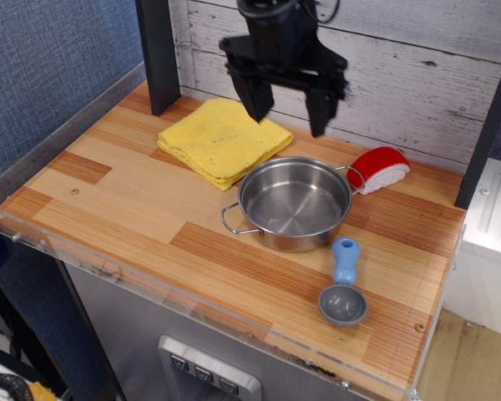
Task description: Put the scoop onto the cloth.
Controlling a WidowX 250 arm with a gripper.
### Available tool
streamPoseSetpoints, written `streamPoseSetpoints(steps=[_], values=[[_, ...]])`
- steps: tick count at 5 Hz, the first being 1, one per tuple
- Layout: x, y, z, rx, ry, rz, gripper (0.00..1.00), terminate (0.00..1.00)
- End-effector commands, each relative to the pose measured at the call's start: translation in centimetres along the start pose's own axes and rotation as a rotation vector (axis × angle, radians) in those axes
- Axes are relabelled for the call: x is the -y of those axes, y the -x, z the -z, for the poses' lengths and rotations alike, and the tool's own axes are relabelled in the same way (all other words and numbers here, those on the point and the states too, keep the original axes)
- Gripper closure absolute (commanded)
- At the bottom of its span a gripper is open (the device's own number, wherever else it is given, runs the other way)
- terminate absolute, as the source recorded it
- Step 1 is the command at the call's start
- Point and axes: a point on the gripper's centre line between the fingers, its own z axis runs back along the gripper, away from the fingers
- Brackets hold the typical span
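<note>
The scoop [344, 286] lies on the wooden table near the front right, its dark grey bowl toward the front and its light blue handle pointing back toward the pot. The folded yellow cloth [223, 139] lies at the back left of the table. My gripper [288, 117] hangs in the air at the back, above the far rim of the steel pot and just right of the cloth. Its two black fingers are spread wide apart and hold nothing. It is far from the scoop.
A steel pot [294, 203] with two handles stands mid-table between cloth and scoop. A red-and-white sponge-like piece [379, 168] lies behind the pot at the right. A dark post [159, 54] stands at the back left. A plank wall closes the back.
</note>
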Motion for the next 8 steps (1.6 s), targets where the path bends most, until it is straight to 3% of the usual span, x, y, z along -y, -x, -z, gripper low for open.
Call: streamPoseSetpoints(steps=[1,2,4,6,7,8], values=[[5.1,3.1,-2.4,0.050,-0.023,-0.106,0.00,0.00],[7.8,4.8,-1.8,0.035,-0.029,-0.147,0.00,0.00],[9.7,6.5,0.8,0.009,-0.080,-0.231,0.00,0.00],[8.5,7.6,4.6,-0.046,-0.125,-0.224,0.00,0.00],[7.5,7.6,5.9,-0.047,-0.122,-0.225,0.00,0.00],[6.9,7.6,7.4,-0.012,-0.079,-0.279,0.00,0.00]])
